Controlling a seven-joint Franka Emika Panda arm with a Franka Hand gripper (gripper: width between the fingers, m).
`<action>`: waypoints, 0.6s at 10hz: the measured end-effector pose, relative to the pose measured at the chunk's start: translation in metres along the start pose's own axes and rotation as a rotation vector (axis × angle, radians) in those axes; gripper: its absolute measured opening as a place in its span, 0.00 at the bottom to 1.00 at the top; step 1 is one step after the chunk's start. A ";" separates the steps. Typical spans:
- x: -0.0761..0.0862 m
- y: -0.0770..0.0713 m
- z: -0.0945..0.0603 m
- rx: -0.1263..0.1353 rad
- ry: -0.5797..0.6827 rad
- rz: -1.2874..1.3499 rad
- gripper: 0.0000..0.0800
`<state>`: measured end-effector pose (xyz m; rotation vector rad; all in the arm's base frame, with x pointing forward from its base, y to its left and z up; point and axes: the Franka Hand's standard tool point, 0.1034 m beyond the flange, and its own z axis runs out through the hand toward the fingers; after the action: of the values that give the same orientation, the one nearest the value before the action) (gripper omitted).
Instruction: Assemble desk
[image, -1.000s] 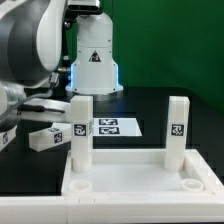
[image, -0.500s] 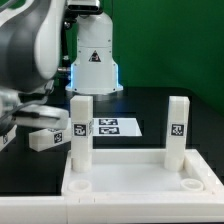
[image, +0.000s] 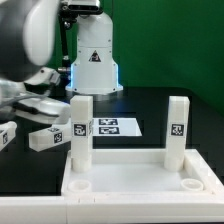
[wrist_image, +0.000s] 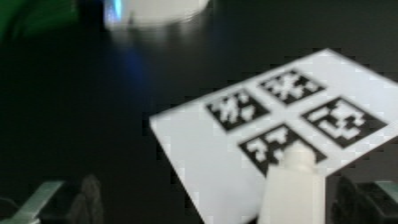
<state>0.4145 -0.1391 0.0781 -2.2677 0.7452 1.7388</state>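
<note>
Arm (image: 28, 45) risen, fingers (wrist_image: 50, 200) spread, loose leg (image: 45, 136) unmoved

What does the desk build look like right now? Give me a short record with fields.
tabletop: rim up, nearest the exterior camera
standing legs: two upright in the far corner sockets
near sockets: both empty
loose legs: two lying on the table at the exterior view's left
hand: open, holding nothing
marker board: flat, behind the standing legs
</note>
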 end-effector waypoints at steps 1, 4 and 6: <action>0.009 -0.002 -0.011 0.001 0.101 -0.038 0.81; 0.005 -0.006 -0.008 0.014 0.198 -0.052 0.81; 0.011 -0.007 -0.008 0.037 0.195 0.016 0.81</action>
<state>0.4266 -0.1396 0.0687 -2.4362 0.8261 1.5113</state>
